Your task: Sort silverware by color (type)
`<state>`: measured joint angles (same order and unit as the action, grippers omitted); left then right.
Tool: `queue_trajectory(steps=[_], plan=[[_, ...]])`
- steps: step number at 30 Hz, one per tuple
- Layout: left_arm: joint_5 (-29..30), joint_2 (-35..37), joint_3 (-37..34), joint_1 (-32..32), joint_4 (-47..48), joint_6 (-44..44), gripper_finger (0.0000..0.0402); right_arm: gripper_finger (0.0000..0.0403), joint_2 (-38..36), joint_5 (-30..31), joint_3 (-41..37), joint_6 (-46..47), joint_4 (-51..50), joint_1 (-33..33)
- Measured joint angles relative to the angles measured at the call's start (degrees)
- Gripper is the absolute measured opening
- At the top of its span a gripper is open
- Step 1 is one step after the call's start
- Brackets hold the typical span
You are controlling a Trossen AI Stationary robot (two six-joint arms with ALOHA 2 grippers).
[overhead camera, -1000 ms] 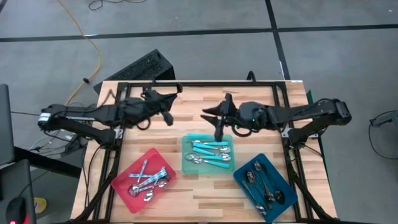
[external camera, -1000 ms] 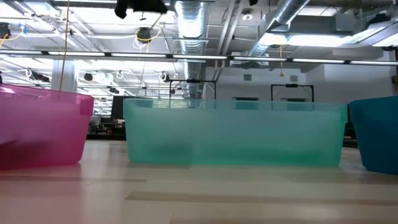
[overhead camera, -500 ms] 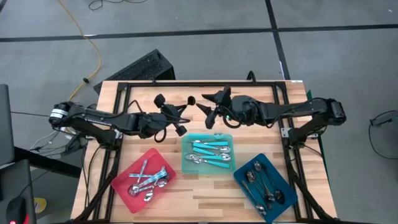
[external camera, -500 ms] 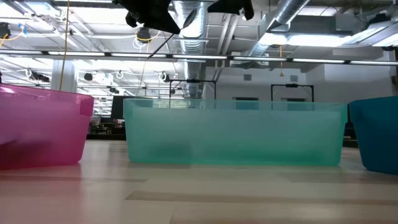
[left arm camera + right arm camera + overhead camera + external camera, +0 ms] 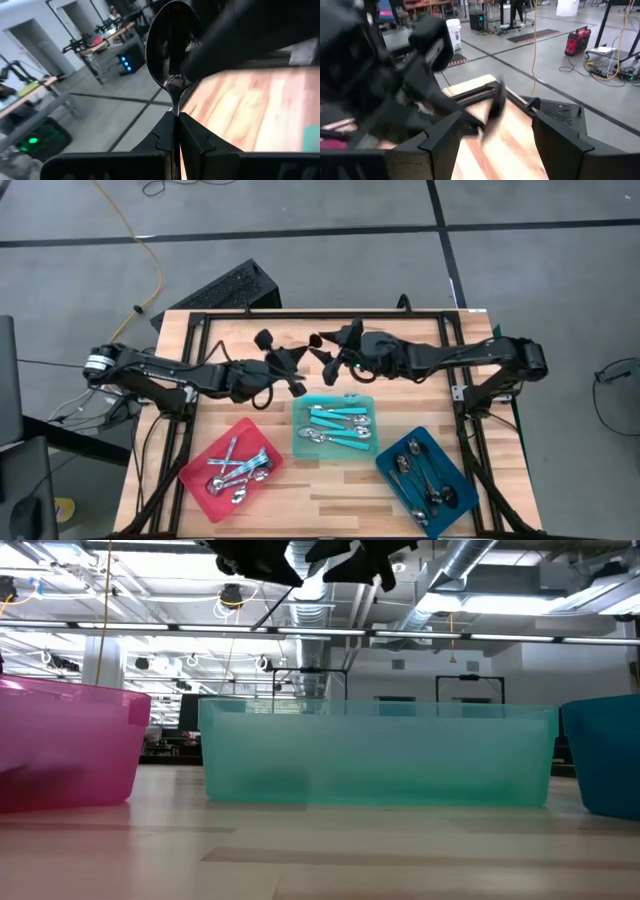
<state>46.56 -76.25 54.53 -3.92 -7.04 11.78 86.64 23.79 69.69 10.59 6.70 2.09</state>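
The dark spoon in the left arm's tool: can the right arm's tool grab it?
Probably yes: the right tool is open, close beside the dark spoon held by the left tool, with nothing between them.

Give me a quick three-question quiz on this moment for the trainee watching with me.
1. True or false: the left pincer is shut on a dark spoon.
2. Which tray holds the turquoise-handled spoons? A) red tray B) teal tray C) blue tray
3. Fill in: the right pincer stands ____, holding nothing, above the table's far half.

Key: 1 true; 2 B; 3 open.
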Motion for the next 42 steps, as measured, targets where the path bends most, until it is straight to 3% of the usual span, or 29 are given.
queue_trajectory(steps=[10, 14, 18, 25, 34, 42], plan=[[0.3, 0.2, 0.2, 0.1, 1.1, 0.2, 0.0, 0.0258, 0.8, 1.0, 0.1, 0.1, 2.2, 0.3], [0.4, 0.1, 0.2, 0.2, 1.3, 0.6, 0.0, 0.0235, 0.7, 1.9, 0.1, 0.1, 3.1, 0.4], [0.3, 0.1, 0.2, 0.1, 1.1, 1.0, 0.0, 0.0179, 0.7, 2.0, 0.1, 1.5, 2.8, 0.7], [-0.7, 0.2, 0.2, 0.2, 1.1, 0.6, 0.0, 0.0027, 0.7, 1.8, 0.1, 2.1, 2.6, 0.7], [-2.7, 0.2, 0.2, 0.2, 1.7, 1.0, 0.0016, 0.0023, 0.6, 4.1, 0.1, 3.8, 1.0, -0.2], [-3.4, 3.3, 0.2, -1.5, 9.7, -6.4, 0.0096, 0.0023, -7.0, 12.6, 0.1, 10.2, -19.2, -3.6]])
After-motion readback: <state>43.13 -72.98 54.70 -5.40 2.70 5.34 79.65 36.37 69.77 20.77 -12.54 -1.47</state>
